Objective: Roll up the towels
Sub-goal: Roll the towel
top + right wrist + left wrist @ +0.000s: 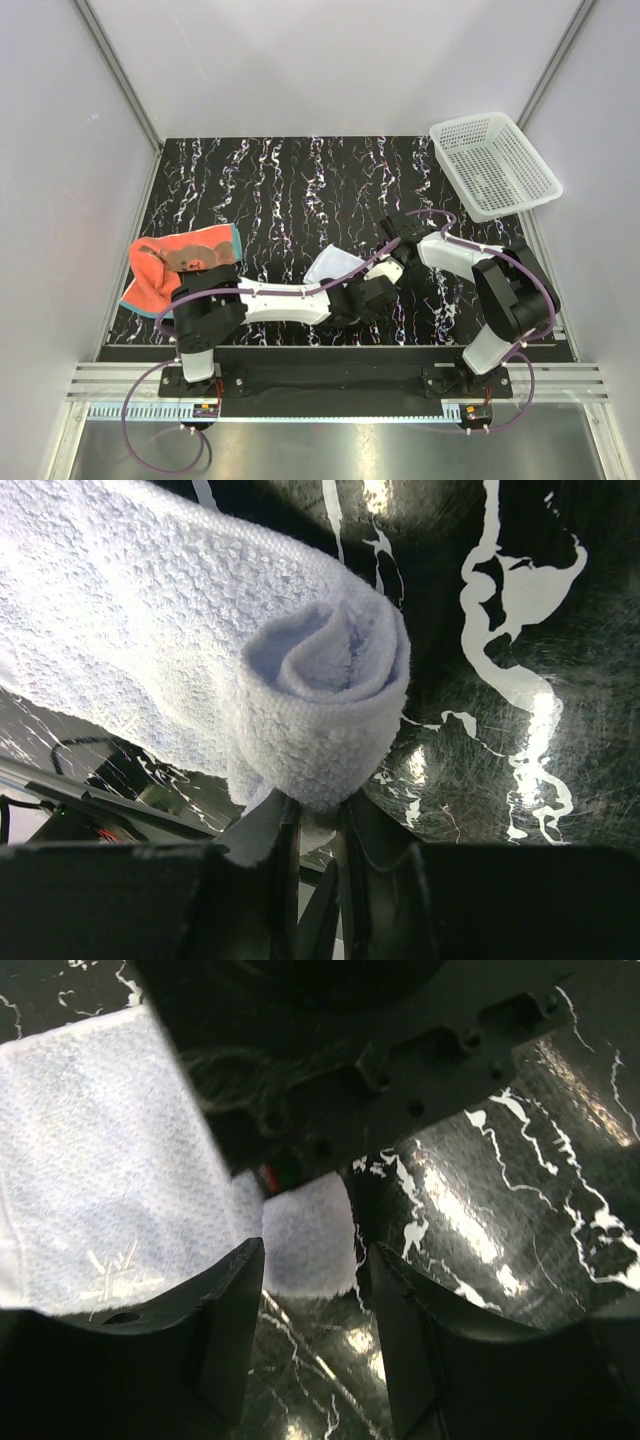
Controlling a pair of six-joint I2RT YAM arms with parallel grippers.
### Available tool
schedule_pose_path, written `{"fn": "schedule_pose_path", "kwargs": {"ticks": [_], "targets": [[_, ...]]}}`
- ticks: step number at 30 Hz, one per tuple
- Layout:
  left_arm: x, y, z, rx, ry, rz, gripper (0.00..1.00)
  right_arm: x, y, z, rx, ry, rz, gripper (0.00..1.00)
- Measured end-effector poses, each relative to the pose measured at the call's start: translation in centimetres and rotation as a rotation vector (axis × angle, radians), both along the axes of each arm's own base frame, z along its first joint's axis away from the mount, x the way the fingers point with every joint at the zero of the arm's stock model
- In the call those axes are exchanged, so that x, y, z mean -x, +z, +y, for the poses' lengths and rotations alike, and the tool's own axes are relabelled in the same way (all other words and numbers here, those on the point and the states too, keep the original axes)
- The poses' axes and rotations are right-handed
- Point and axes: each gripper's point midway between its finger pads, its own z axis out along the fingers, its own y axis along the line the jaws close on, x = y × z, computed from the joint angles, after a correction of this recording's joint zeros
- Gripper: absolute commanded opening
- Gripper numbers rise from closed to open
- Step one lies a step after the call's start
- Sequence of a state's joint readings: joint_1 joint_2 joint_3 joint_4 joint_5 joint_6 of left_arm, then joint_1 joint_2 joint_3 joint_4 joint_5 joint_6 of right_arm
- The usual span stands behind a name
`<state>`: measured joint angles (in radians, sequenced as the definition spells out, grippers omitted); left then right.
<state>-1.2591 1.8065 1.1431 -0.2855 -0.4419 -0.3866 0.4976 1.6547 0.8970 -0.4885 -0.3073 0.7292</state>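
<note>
The white towel (335, 265) lies at the middle of the black marble table, partly rolled; its coiled end (325, 675) faces the right wrist camera. My right gripper (318, 815) is shut on the lower edge of that roll. My left gripper (312, 1260) stands open at the white towel's edge, with a strip of it showing between its fingers (225, 1310). The right arm's dark body (400, 1070) looms above it in the left wrist view. The orange-red towel (165, 270), with teal edging and a brown patch, lies spread flat at the left, untouched.
A white mesh basket (495, 165) sits at the back right corner, partly over the table's edge. Both arms cross low over the near middle of the table (300, 180). Grey walls close in the left, right and back.
</note>
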Motion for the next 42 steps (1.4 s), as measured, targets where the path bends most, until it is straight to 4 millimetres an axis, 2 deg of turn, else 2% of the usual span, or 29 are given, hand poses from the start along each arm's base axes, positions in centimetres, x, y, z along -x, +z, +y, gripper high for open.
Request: {"fn": "schedule_pose_path", "kwargs": {"ticks": [4,6,9,12,13,14,16,18,19,21,22,24,26,29,32,34,36,39,42], "targets": [[-0.3,-1.7,-0.2,-0.036,0.006,-0.005,0.49,0.1,0.0,-0.1,0.003,0.0,0.005,0.06],[-0.3,-2.6,-0.1,-0.056,0.01,-0.007,0.44,0.1,0.0,-0.1,0.003,0.001,0.005,0.06],[-0.4,-2.9,-0.1,-0.057,0.018,-0.013,0.38,0.2,0.0,-0.1,0.005,0.004,0.007,0.06],[-0.5,-3.0,-0.2,-0.047,0.024,-0.016,0.16,0.1,0.0,-0.1,0.005,0.007,0.005,0.06],[-0.5,-3.0,-0.1,-0.043,0.028,-0.019,0.04,0.1,0.1,-0.1,0.005,0.008,0.004,0.06],[-0.6,-3.1,-0.1,-0.041,0.03,-0.022,0.0,0.1,0.1,-0.1,0.005,0.01,0.004,0.07],[-0.5,-3.0,-0.1,-0.033,0.032,-0.032,0.0,0.1,0.1,-0.1,0.006,0.012,0.004,0.09],[-0.5,-3.0,0.0,-0.02,0.033,-0.035,0.0,0.1,0.1,-0.1,0.01,0.015,0.01,0.15],[-0.4,-3.0,0.0,-0.013,0.033,-0.035,0.0,0.1,0.2,-0.1,0.011,0.016,0.012,0.3],[-0.3,-2.9,0.2,0.018,0.033,-0.025,0.0,0.1,0.4,-0.1,0.013,0.023,0.022,0.42],[-0.2,-2.8,0.4,0.039,0.03,-0.012,0.0,0.2,0.6,-0.1,0.016,0.025,0.025,0.53],[0.2,-2.8,0.9,0.076,0.021,0.028,0.0,-0.2,1.1,-0.3,0.025,0.032,0.022,0.57],[0.4,-2.7,1.5,0.104,0.02,0.061,0.0,-1.3,1.9,-0.8,0.027,0.022,0.004,0.62],[0.5,-2.5,2.0,0.139,0.023,0.106,0.0,-4.4,3.2,-2.7,0.015,-0.029,-0.047,0.62],[0.8,-2.2,2.3,0.167,0.018,0.138,0.0,-7.7,3.5,-6.2,0.025,-0.118,-0.075,0.63],[0.9,-2.0,2.4,0.186,0.016,0.162,0.0,-8.9,3.4,-8.2,0.038,-0.166,-0.079,0.63],[1.0,-1.7,2.4,0.213,0.015,0.187,0.0,-9.0,3.6,-8.8,0.038,-0.176,-0.081,0.63],[1.0,-1.3,2.4,0.292,0.017,0.247,0.0,-8.8,4.6,-8.2,0.007,-0.16,-0.116,0.63],[0.4,-0.9,2.7,0.412,0.038,0.341,0.0,-7.4,6.3,-7.5,-0.053,-0.151,-0.174,0.62]]}}
